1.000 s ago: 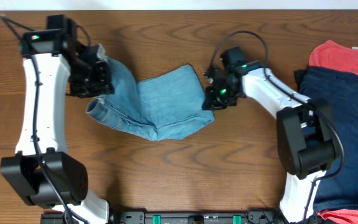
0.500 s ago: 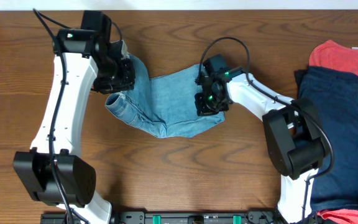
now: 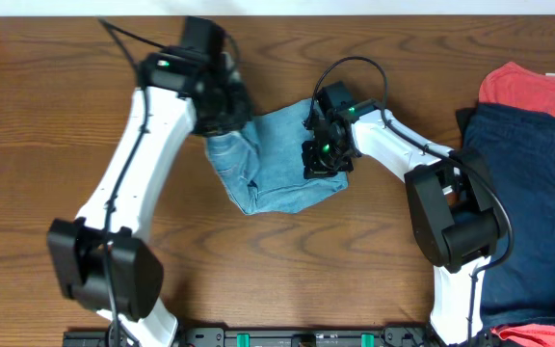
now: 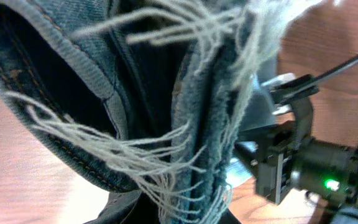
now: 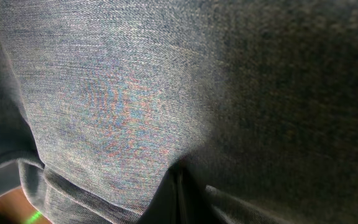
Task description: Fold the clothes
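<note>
The light-blue jeans [image 3: 282,164] lie folded in a bundle at the table's middle. My left gripper [image 3: 227,106] is shut on their frayed hem end and holds it lifted over the bundle's left part. In the left wrist view the frayed hems [image 4: 210,124] hang from the gripper [image 4: 185,211], and the right arm [image 4: 303,165] shows beyond them. My right gripper [image 3: 321,157] is at the bundle's right edge. In the right wrist view denim [image 5: 135,93] fills the frame and a fold is pinched at the gripper [image 5: 179,199].
Dark navy trousers [image 3: 533,193] lie at the table's right side with a coral-red T-shirt [image 3: 533,85] beneath their far end. Another red cloth [image 3: 538,335] shows at the bottom right corner. Brown wooden table [image 3: 66,173] all around.
My left gripper has carried the hem end to the right and over the jeans, which makes the bundle shorter. My right gripper shifted slightly left at first, then stayed on the right edge.
</note>
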You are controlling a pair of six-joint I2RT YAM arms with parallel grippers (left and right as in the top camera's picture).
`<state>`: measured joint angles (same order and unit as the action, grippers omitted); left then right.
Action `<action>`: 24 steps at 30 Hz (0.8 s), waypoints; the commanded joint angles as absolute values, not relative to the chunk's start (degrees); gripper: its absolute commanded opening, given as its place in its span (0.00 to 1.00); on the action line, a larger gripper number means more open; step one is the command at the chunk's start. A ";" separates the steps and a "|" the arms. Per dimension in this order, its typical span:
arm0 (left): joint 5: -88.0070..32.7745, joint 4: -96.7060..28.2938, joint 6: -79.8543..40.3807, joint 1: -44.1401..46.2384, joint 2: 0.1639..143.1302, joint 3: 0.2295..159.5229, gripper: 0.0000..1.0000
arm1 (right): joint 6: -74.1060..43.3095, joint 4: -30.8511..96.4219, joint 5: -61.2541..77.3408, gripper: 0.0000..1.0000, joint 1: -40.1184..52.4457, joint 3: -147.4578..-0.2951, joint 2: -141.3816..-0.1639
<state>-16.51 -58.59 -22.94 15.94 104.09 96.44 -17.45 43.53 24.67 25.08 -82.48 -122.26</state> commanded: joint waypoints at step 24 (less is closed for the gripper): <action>-23.18 -52.53 -25.32 23.42 103.66 97.23 0.60 | -9.93 50.17 22.90 0.50 14.04 -79.50 -102.91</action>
<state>-23.24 -52.58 -26.50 23.24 105.84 96.05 -11.42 50.11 23.27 13.52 -79.44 -102.85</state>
